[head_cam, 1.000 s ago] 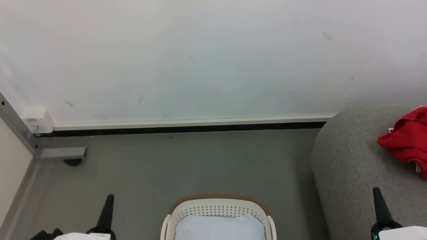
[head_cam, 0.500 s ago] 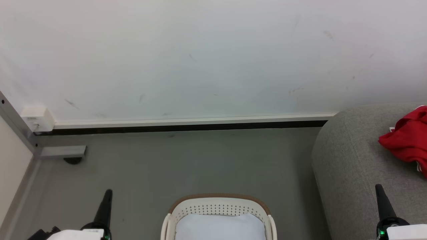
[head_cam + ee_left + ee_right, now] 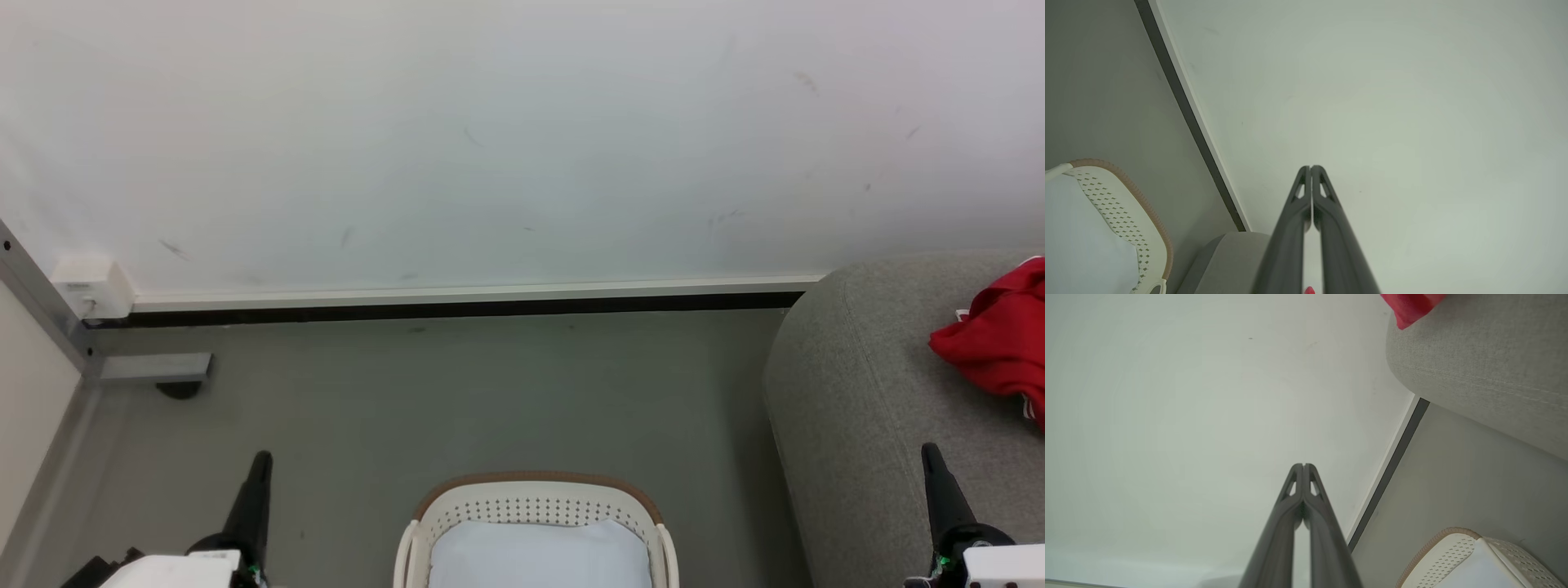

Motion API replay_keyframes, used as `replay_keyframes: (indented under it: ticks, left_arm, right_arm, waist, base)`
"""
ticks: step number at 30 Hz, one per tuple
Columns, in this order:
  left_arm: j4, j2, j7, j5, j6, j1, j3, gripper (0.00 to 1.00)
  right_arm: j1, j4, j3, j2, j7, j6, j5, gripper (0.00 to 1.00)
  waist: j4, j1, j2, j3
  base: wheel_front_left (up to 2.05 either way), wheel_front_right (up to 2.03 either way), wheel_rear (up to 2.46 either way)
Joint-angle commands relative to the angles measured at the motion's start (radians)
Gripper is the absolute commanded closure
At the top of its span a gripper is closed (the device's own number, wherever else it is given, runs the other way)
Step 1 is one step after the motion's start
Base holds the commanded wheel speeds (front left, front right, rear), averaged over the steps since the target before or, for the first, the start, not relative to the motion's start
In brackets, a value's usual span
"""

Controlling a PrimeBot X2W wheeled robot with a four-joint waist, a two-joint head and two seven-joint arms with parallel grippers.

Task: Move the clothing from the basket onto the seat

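1. Left fingers (image 3: 260,474), lower left of the head view: pressed together tip to tip, as the left wrist view confirms. They hold nothing.
2. Right fingers (image 3: 932,469), lower right: likewise pressed together in the right wrist view, and they hold nothing.
3. Basket (image 3: 535,478): on the floor (image 3: 490,392) at bottom centre, between the two pairs of fingers and cut by the lower frame edge. Its long axis cannot be told. Pale bluish-white material (image 3: 539,555) shows inside, and whether it is a garment cannot be told.
4. Clothing (image 3: 1000,343): a crumpled red heap at the right edge, lying on the seat (image 3: 849,408), well apart from the basket.
5. Governing relation: the basket lies down-frame and inward of both sets of fingertips, which point up-frame toward the wall (image 3: 522,147). The left fingers stand nearer the basket's rim. The right fingers stand over the seat.
6. Judgement: either arm must turn inward and dip to reach the basket. The left has the shorter reach.
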Motion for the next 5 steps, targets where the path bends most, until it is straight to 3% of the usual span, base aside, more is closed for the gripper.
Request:
replay_keyframes:
  ticks: [1, 5]
  left_arm:
    - [-0.001, 0.002, 0.008, -0.026, -0.007, -0.013, 0.007, 1.00]
    - [0.000, 0.001, 0.014, -0.048, -0.010, -0.019, 0.011, 1.00]
  right_arm:
    - [-0.013, -0.009, -0.004, -0.009, 0.006, -0.002, 0.018, 1.00]
    - [-0.014, -0.010, -0.007, -0.009, 0.014, -0.002, 0.048, 1.00]
  waist:
    - [0.000, -0.0001, -0.0001, 0.000]
    - [0.001, -0.0001, -0.0001, 0.002]
  base:
    - [0.00, 0.00, 0.00]
    - [0.00, 0.00, 0.00]
